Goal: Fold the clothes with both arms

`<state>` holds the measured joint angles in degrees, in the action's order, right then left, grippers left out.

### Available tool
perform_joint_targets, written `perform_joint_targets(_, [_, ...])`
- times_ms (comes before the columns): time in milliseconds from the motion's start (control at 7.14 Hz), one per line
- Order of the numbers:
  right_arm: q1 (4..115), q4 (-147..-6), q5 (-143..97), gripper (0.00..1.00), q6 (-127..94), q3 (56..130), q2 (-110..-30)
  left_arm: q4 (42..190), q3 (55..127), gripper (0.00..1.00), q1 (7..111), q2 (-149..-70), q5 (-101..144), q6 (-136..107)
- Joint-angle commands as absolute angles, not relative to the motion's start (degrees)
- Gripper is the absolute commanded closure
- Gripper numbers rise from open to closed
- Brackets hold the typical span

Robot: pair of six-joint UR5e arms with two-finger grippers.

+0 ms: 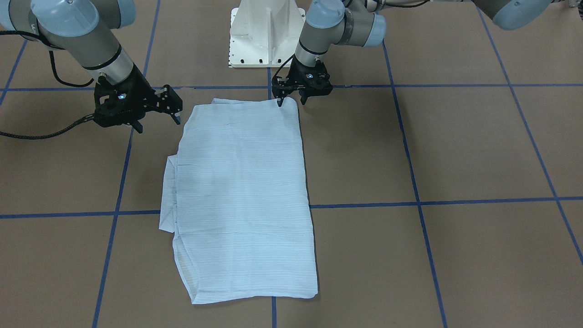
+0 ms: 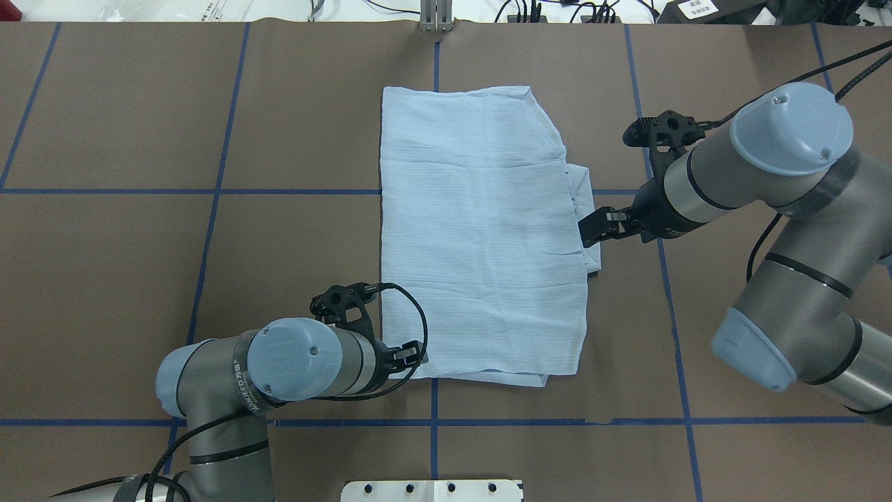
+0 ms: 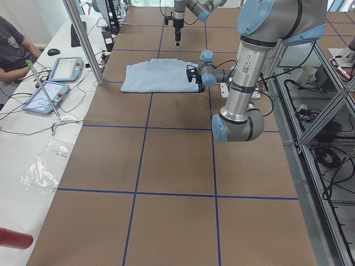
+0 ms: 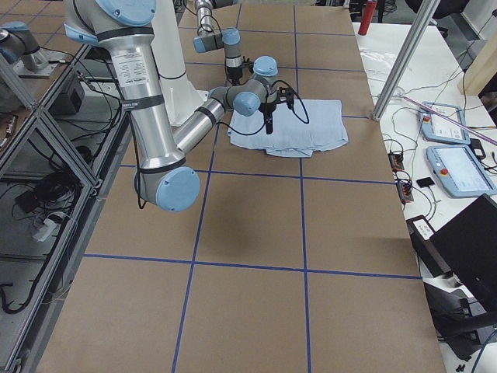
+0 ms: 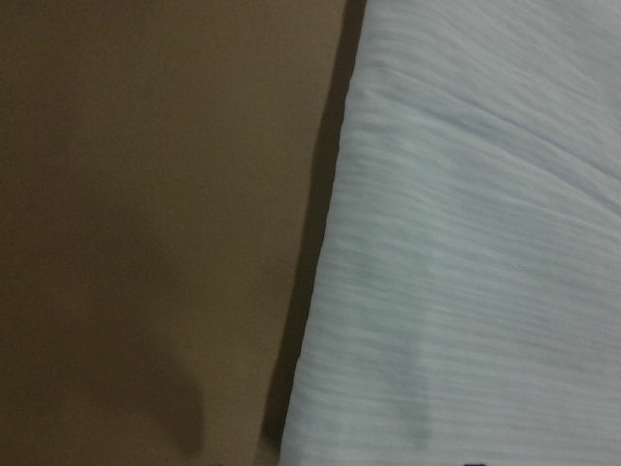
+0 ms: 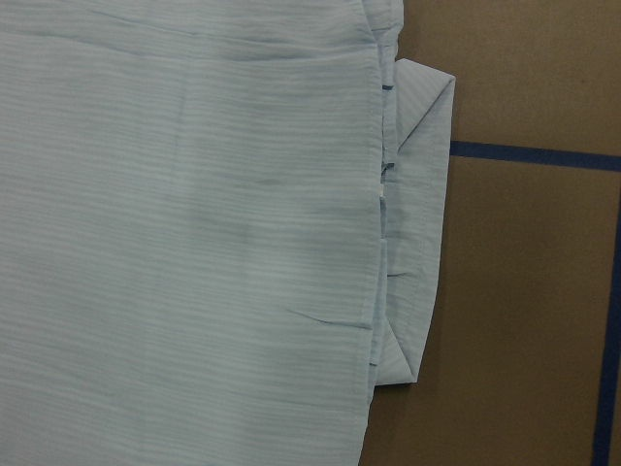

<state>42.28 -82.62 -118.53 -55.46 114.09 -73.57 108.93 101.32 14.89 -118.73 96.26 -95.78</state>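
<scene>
Shirt (image 1: 241,191) folded into a long rectangle, mid table (image 1: 455,146).
Long axis runs straight out from the base (image 1: 266,32); left gripper (image 1: 290,101), fingers apart, at its base-side corner; right gripper (image 1: 157,123), also apart, beside the right edge.

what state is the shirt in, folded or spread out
Folded. The shirt lies as a compact rectangle with no sleeves spread, and tucked layers peek out at one edge.

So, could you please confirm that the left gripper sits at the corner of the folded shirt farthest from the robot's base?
Not quite. The left gripper sits at the corner of the folded shirt nearest the robot's base, not the farthest. The exterior front-facing view shows it.
</scene>
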Motion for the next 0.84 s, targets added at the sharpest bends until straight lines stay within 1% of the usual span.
perform_joint_targets(0, [42.28,-82.62,-118.56,0.0,-55.46,114.08,-73.65,108.9,100.99,0.22,14.94,-118.92,95.89,-95.45])
perform_joint_targets(140, [42.28,-82.62,-118.56,0.0,-55.37,114.08,-73.65,108.9,100.9,0.25,14.94,-119.09,95.89,-95.45])
perform_joint_targets(280, [42.36,-82.62,-118.56,0.0,-55.37,114.08,-73.65,108.9,100.9,0.32,14.94,-119.18,95.89,-95.45])
perform_joint_targets(420, [42.36,-82.62,-118.48,0.0,-55.37,114.08,-73.74,108.98,100.9,0.42,14.94,-119.18,95.89,-95.45])
perform_joint_targets(701, [42.36,-82.62,-118.56,0.0,-55.37,114.08,-73.74,109.07,100.9,0.43,14.94,-119.27,95.8,-95.36])
